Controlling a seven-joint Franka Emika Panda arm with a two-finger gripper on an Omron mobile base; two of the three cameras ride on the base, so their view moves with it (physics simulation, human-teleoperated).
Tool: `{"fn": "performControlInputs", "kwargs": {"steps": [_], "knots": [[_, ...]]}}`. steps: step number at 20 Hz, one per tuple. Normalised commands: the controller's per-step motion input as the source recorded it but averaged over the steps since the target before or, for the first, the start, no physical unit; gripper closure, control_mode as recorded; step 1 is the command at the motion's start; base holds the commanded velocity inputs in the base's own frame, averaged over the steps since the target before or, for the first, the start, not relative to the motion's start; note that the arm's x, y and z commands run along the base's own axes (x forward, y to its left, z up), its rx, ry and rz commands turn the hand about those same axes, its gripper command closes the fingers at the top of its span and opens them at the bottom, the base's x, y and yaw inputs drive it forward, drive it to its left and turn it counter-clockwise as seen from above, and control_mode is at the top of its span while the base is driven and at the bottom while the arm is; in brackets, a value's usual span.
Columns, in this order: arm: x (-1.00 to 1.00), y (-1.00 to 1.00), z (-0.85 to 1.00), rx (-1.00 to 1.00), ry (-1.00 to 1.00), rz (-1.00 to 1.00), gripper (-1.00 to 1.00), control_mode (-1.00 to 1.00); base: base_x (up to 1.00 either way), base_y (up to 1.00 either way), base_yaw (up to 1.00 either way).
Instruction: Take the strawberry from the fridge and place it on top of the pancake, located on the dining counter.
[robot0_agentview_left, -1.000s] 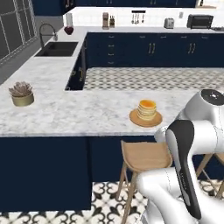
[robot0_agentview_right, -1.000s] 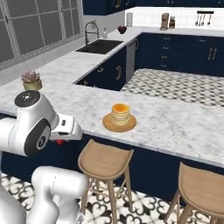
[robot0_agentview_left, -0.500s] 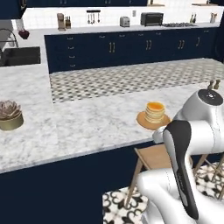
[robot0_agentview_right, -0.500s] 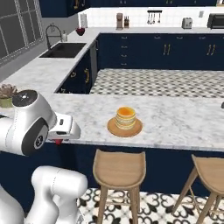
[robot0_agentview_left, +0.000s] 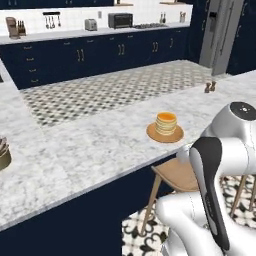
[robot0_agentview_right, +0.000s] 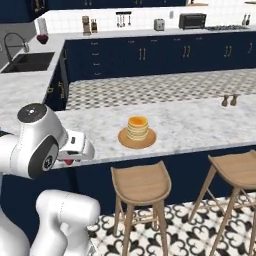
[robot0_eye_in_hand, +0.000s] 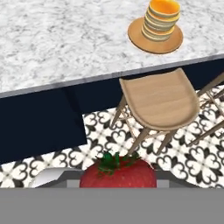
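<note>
The robot is mid-carry: the strawberry (robot0_eye_in_hand: 118, 174) sits at the bottom of the hand view, green leaves up, wedged in the gripper (robot0_eye_in_hand: 118, 181), whose jaws are pinched on the berry's sides (the tips themselves are mostly hidden behind the fruit). In the right base view a bit of red (robot0_agentview_right: 68, 161) shows under the hand, held back near the robot's body, short of the counter edge.

The pancake (robot0_agentview_right: 137, 128) stands on its tan plate (robot0_agentview_right: 125, 141) on the dining counter (robot0_agentview_right: 190, 120), near the edge facing the robot, w/ a wooden stool (robot0_agentview_right: 141, 184) just below and in front of it. The fridge (robot0_agentview_left: 220, 30) is far off at the back right of the left base view, so the fetch part looks done; what's left is the placing.

Next move, as a judgement: lift and reach fwd over the marble edge, bring the berry above the orange-yellow top of the stack, lower till it nearly touches, then let go. The stack top is small, so centring matters, else the rounded berry may roll off onto the plate.
</note>
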Motion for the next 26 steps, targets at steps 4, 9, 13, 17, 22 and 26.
{"fn": "performControlInputs", "kwargs": {"steps": [4,9,13,17,22,26], "knots": [[0.0,0.0,0.0,0.0,0.0,0.0,1.0,1.0,0.17,0.71,-0.32],[0.0,0.0,0.0,0.0,0.0,0.0,1.0,1.0,1.0,0.03,-0.39],[0.0,0.0,0.0,0.0,0.0,0.0,1.0,1.0,1.0,-0.02,-0.26],[0.0,0.0,0.0,0.0,0.0,0.0,1.0,1.0,1.0,-0.1,-0.16],[0.4,-0.09,0.12,0.03,-0.02,-0.05,1.0,-1.0,0.6,-0.01,-0.1],[1.0,-0.32,0.38,0.06,-0.07,-0.15,1.0,-1.0,0.0,0.0,0.0]]}}
